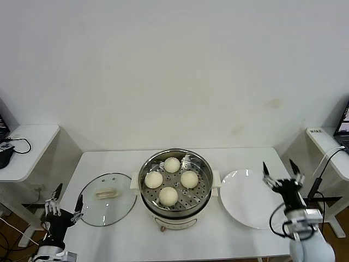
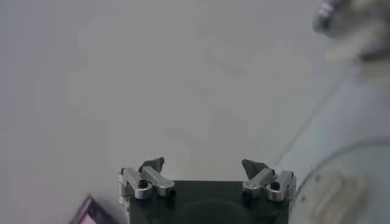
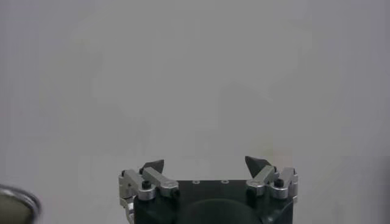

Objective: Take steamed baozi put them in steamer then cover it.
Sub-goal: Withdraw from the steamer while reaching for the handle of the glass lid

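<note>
Buns, all four of them, sit on the perforated tray inside your steamer, which stands at the middle of the white table; one bun is toward the wall, two sit side by side across the middle, and one is nearest you. Your lid lies flat on the table just to the left of the steamer, glass down and pale handle up, its rim close to the steamer's left side handle but apart from it. To the right of the steamer you have a flat white plate, bare on top. Your left gripper is raised at the near left corner of the table, beside the lid's outer edge, fingers pointing about level and away from you, spread wide and grasping nothing; in its wrist view the lid's rim shows off to one side. Your right gripper is raised over the right edge of the plate, fingers likewise pointing about level and away, spread wide and empty. Neither gripper touches the lid, the steamer or the buns.
</note>
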